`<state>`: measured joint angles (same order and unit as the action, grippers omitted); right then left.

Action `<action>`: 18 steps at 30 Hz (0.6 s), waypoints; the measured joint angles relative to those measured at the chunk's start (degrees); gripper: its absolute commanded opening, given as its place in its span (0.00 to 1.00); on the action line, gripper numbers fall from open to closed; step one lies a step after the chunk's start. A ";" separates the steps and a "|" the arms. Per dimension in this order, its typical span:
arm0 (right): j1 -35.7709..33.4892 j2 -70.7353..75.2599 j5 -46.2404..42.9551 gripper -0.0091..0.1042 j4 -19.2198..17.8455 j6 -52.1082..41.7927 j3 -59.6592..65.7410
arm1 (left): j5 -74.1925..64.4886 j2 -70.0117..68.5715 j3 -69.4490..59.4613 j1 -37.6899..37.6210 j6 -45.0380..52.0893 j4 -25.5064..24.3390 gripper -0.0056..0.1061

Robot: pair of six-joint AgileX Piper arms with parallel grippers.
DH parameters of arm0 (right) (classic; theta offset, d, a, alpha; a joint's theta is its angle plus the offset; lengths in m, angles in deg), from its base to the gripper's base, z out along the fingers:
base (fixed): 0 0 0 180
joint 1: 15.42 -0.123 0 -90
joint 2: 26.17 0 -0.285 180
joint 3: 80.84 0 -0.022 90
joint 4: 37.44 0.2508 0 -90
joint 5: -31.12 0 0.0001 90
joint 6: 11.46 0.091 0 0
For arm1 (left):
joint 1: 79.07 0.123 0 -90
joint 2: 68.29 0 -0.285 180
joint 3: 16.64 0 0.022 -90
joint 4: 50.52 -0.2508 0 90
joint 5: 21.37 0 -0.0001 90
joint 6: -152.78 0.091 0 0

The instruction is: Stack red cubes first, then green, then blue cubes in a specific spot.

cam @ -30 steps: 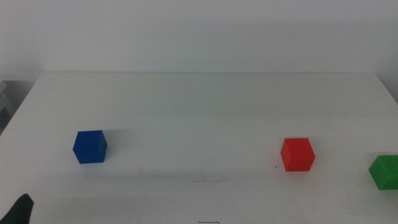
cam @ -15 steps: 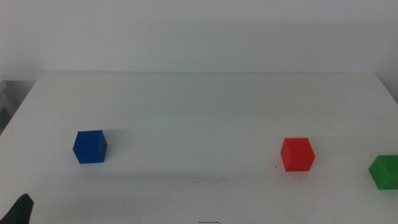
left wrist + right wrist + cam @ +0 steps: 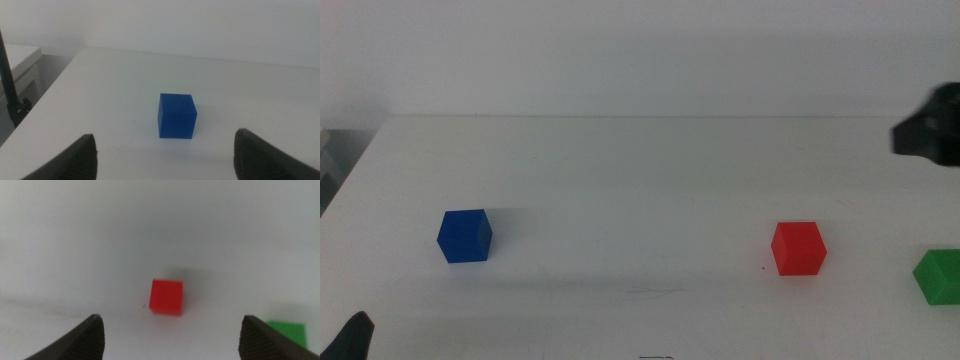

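3 cubes sit apart on the surface (image 3: 640, 170): blue (image 3: 465, 236), red (image 3: 798, 248), green (image 3: 940, 276); both claws, left (image 3: 165, 155) and right (image 3: 172, 335), gape empty.

Cut off or unclear items:
- Green cube (image 3: 942, 276): right side clipped by the right edge of the middle view; in the right wrist view only its top corner shows at lower right, partly hidden by the right-hand jaw tip.
- Right arm (image 3: 930, 125): dark blurred mass at the upper right edge of the middle view, shape unreadable.
- Left gripper (image 3: 350, 338): only a dark tip at lower left.
- Both wrist views: jaw tips only, bases cut off.
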<state>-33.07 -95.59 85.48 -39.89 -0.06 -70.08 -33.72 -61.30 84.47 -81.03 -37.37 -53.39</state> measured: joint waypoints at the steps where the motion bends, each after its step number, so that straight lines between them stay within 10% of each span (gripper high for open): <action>1: -0.63 -2.75 2.19 0.91 0.00 1.22 -1.86 | 0.00 0.00 0.00 0.00 0.00 0.00 0.89; 18: -2.46 -31.02 12.53 0.91 -0.33 6.94 -13.84 | 0.00 0.00 0.00 0.00 0.00 0.00 0.89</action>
<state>-35.53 -126.61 98.02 -40.22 6.87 -83.91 -33.72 -61.30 84.47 -81.03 -37.37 -53.39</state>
